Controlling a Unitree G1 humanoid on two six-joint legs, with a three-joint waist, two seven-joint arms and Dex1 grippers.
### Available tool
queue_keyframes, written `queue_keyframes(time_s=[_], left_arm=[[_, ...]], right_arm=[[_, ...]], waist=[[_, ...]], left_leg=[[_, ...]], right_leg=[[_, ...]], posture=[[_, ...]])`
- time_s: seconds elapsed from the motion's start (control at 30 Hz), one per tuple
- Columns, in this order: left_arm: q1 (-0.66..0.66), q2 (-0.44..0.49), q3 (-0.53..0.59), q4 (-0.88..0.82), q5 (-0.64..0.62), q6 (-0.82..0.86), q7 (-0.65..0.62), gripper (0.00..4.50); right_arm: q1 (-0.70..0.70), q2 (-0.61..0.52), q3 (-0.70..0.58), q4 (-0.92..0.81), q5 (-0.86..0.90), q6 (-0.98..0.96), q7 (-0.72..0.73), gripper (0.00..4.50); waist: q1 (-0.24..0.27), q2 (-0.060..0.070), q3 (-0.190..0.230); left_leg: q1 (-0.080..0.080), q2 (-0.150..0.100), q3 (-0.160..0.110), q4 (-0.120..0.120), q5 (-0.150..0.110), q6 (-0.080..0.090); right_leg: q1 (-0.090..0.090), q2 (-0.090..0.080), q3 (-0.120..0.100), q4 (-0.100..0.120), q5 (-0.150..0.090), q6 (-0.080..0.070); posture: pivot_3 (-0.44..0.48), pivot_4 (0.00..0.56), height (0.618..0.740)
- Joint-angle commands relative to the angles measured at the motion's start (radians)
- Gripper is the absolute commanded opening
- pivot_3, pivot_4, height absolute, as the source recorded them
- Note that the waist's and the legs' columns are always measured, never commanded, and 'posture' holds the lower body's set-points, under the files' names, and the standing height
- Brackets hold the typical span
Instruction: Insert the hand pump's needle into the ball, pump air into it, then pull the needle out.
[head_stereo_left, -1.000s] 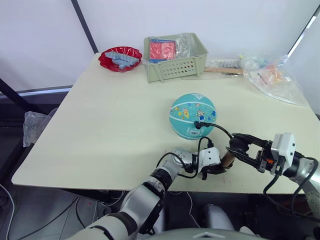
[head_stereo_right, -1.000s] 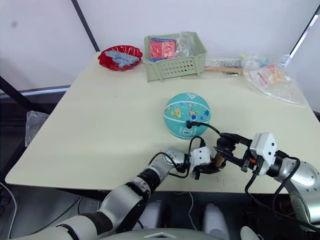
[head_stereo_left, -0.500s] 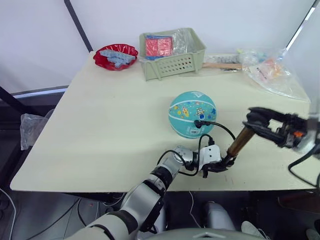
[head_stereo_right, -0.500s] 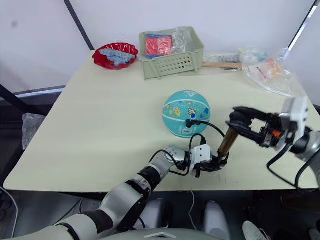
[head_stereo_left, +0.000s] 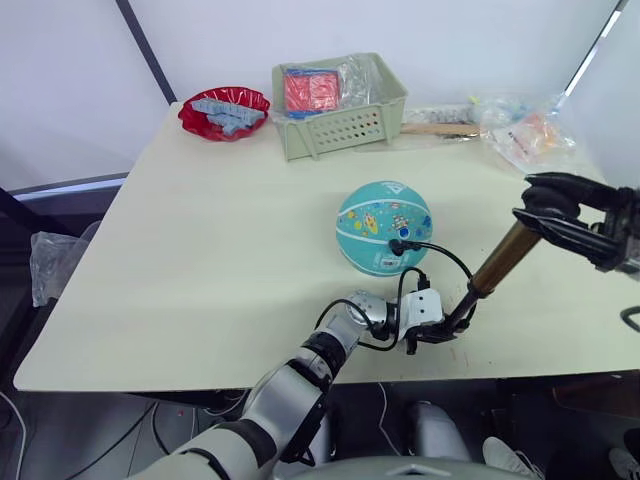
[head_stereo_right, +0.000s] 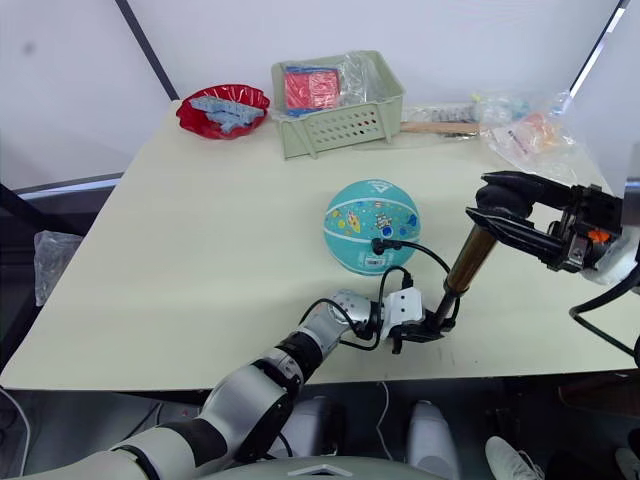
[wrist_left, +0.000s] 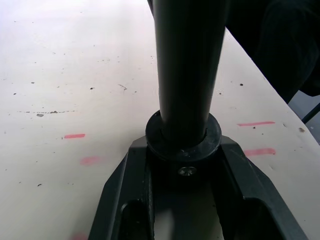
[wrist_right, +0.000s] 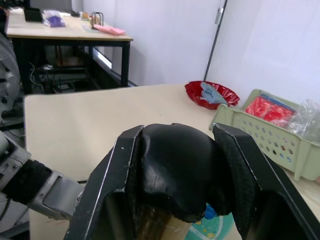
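Your right gripper (head_stereo_left: 548, 205) is clamped on the black T-handle at the top of the hand pump (head_stereo_left: 497, 265), and your left gripper (head_stereo_left: 438, 327) is closed around the pump's black base, pinning it to the table (head_stereo_left: 200, 230) near the front edge. The gold-bronze barrel slants up from that base toward the right edge, with the handle raised high. You look to be in the pumping step: the thin black hose (head_stereo_left: 440, 256) loops from the base to the ball (head_stereo_left: 385, 228), where the needle (head_stereo_left: 396, 246) fitting sits against the ball's near side; the pin itself is too small to make out. Your next move is likely a push down along the barrel's line while the left holds the base steady. The teal ball rests around the table's middle, round, with white seams and cartoon prints.
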Motion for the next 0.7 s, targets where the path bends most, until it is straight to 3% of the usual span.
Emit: queue_keyframes(time_s=[0.03,0.37,0.53,0.7], left_arm=[[0.05,0.022,-0.035,0.081,0.046,0.058,-0.006,1.03],[0.052,0.025,-0.033,0.074,0.044,0.063,-0.002,1.03],[0.053,0.027,-0.031,0.071,0.042,0.065,-0.003,1.03],[0.054,0.028,-0.031,0.07,0.041,0.066,-0.005,1.03]], right_arm=[[0.109,0.032,0.087,-0.007,-0.151,-0.064,0.05,1.65],[0.267,0.216,0.411,0.196,-0.497,-0.304,0.049,1.65],[0.277,0.243,0.45,0.25,-0.571,-0.369,0.032,1.65],[0.242,0.245,0.378,0.175,-0.468,-0.34,0.017,1.65]], waist=[[-0.001,0.0,-0.001],[-0.002,0.001,-0.022],[-0.004,0.0,-0.026],[-0.005,0.001,-0.026]], left_leg=[[0.0,0.0,-0.002,0.0,0.0,0.0],[0.003,0.005,-0.021,0.001,-0.001,-0.002],[0.003,0.005,-0.024,0.001,-0.001,-0.002],[0.004,0.005,-0.028,0.001,-0.001,-0.002]], right_leg=[[0.001,0.0,-0.003,-0.001,0.0,0.0],[0.011,0.004,-0.024,-0.002,-0.003,-0.005],[0.012,0.004,-0.027,-0.002,-0.003,-0.005],[0.014,0.004,-0.032,-0.002,-0.004,-0.007]], posture=[[0.0,0.15,0.738],[0.0,0.15,0.738],[0.0,0.15,0.738],[0.0,0.15,0.738]])
